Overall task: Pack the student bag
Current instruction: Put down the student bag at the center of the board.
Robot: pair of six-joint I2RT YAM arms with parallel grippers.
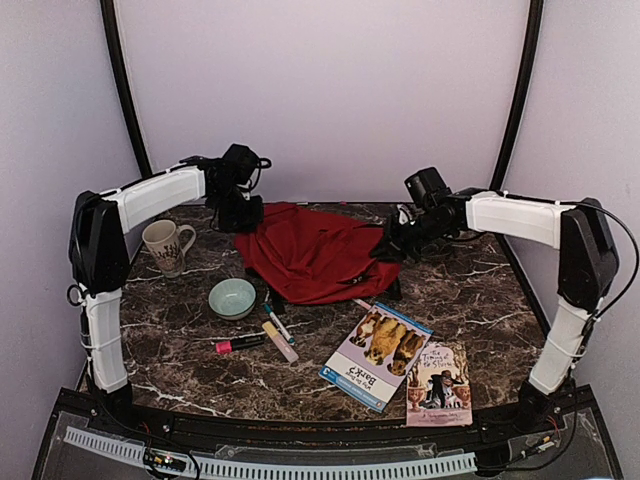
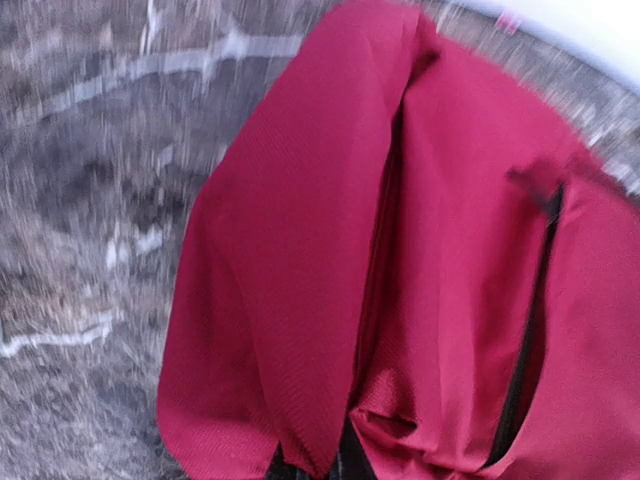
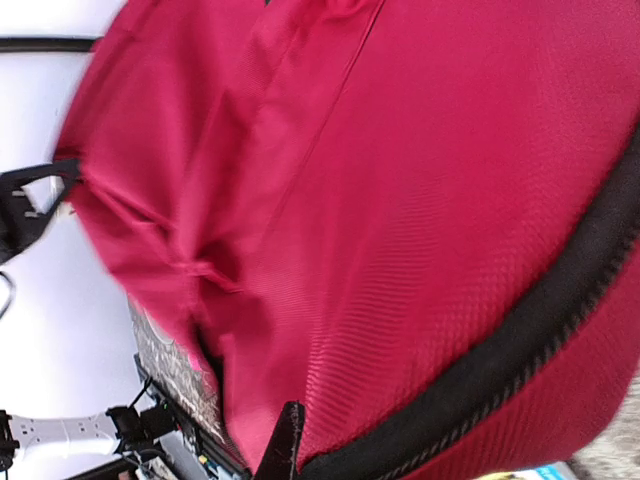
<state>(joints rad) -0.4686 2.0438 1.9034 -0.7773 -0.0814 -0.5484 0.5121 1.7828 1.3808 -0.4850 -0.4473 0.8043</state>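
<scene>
Progress: nothing packed. Mug, bowl, markers and two books lie loose on surface, outside student bag. Bag lies crumpled at far centre, opening not seen spread.

Left fingers closed tight, pinching fabric at bag's left edge. Right fingers likewise clamped on fabric at right edge, beside black zipper. Bag lies between the two.

Judgement: opening stage only; every item left to load.

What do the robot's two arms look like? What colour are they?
Both are made of white tubes with chunky black joints. The left arm and right arm each end in a black wrist block. Thin black cables run alongside them.
</scene>
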